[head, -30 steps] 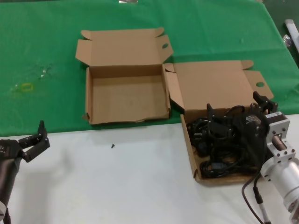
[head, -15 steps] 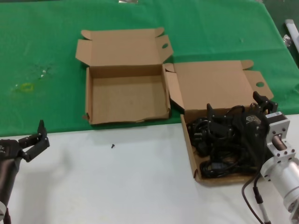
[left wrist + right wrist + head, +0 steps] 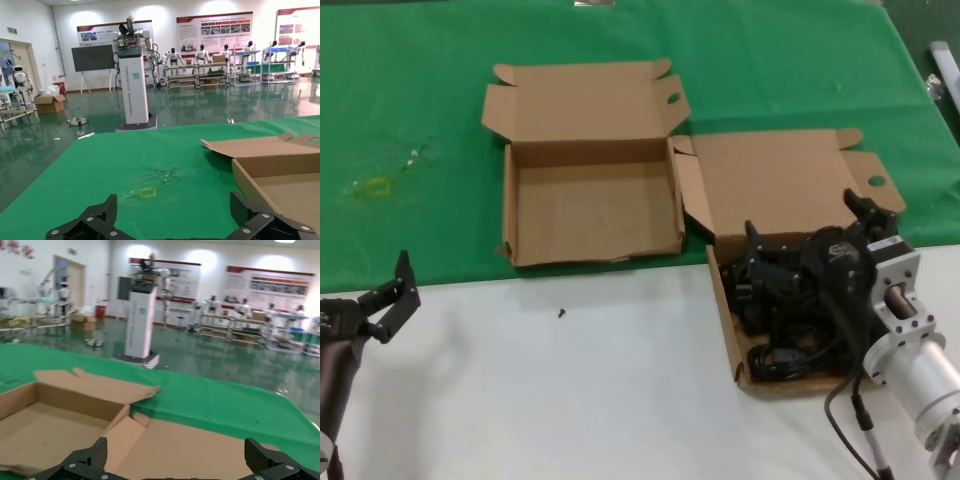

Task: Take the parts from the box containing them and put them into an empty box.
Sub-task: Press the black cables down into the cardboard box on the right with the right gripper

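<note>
**Right arm shifts over the full box**

Since the earlier frame the right gripper [image 3: 800, 245] has moved a little to the robot's left and toward the far side, over the cords. The left one has turned slightly.

The green cloth [image 3: 420, 100] covers the far part of the table, smooth white surface [image 3: 570, 400] the near part. On the cloth stands the empty shallow brown cardboard box [image 3: 590, 205], lid folded back, floor bare. Just beside it, on the robot's right, lies its twin, the box containing the parts [image 3: 725, 310], matte cardboard with tabs and a round hole in the lid.

The thin black coiled power cords [image 3: 790, 335] fill this box as one tangled heap, directly under the right gripper, so this arm is clearly nearer. Its fingers stand apart, holding nothing. I judge it must go straight down; no long axis shows.

The left gripper [image 3: 390, 300] is closing at the near left, well apart.
</note>
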